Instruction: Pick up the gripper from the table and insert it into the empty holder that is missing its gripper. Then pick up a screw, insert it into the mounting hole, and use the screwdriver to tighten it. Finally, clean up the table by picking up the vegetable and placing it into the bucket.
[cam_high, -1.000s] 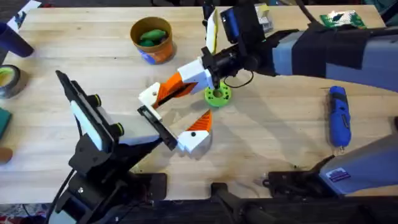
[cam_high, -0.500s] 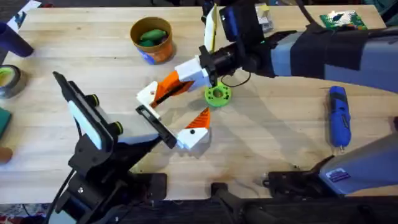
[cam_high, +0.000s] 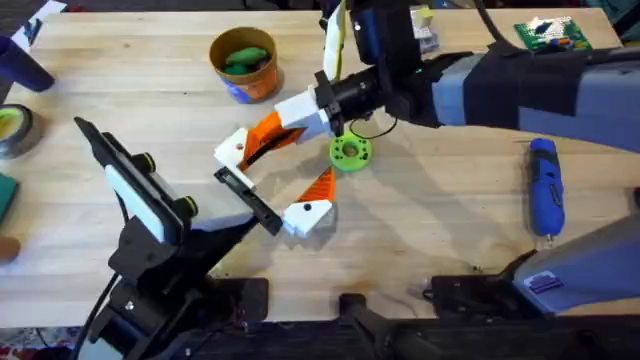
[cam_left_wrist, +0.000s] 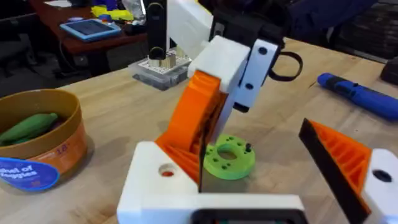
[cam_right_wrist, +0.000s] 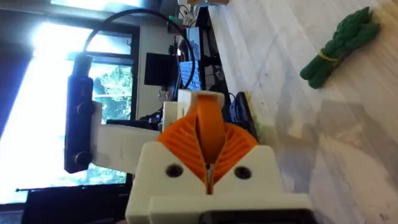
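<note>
**Entry: bench, both arms at centre**

- Left gripper (cam_high: 283, 172): fingers (cam_left_wrist: 345, 155) spread wide and holding nothing, with a green ring disc (cam_high: 350, 152) lying near their tips.
- Right gripper (cam_high: 265, 137): orange fingers (cam_right_wrist: 208, 134) pressed together. Nothing shows between them, though a small screw there would be hard to see. Their tips lie close against one of the left fingers; I cannot tell whether they touch.
- Screwdriver (cam_high: 543, 185): lying flat on the bench (cam_high: 150, 110), well to the right, untouched.
- Vegetable (cam_right_wrist: 342, 43): lying on the bench, not in the bucket (cam_high: 245, 62). The bucket stands far back on the left and already holds a smooth green piece.

**Hazards, as judged**

- The two grippers are crowded, so a small misaimed push could jam the right tips against the left finger and twist it.
- A sweep by either arm could knock the ring disc away.
- Anything small held in the right fingers could drop and roll.
- The clean-up is not done.
</note>
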